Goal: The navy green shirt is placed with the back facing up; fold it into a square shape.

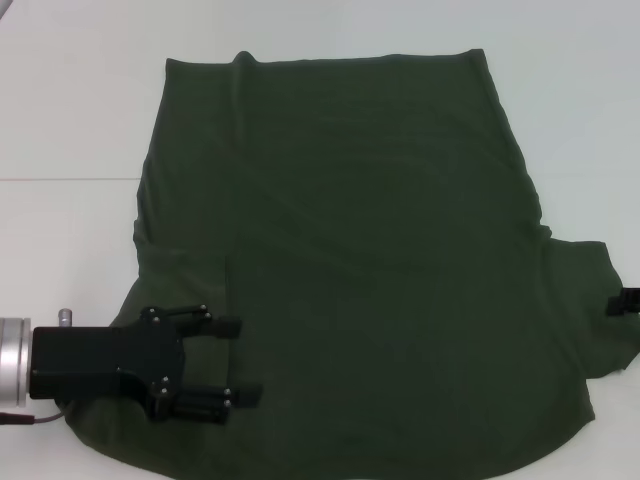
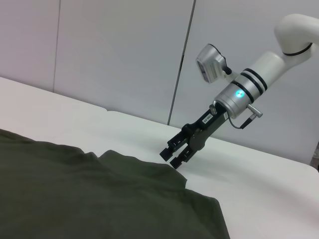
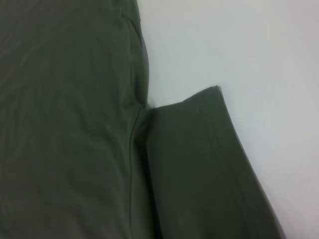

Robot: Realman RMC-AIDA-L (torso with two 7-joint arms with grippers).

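The navy green shirt lies spread flat on the white table, plain side up. Its right sleeve sticks out sideways, and the seam where it joins the body shows in the right wrist view. On the left side the cloth appears folded in over the body. My left gripper is open over the shirt's near-left part, pointing inward, with only flat cloth under its fingers. My right gripper is open just above the right sleeve's outer edge; only its tip shows in the head view.
The white table extends around the shirt on the left, far and right sides. A faint seam line crosses the table at left. White wall panels stand behind the table.
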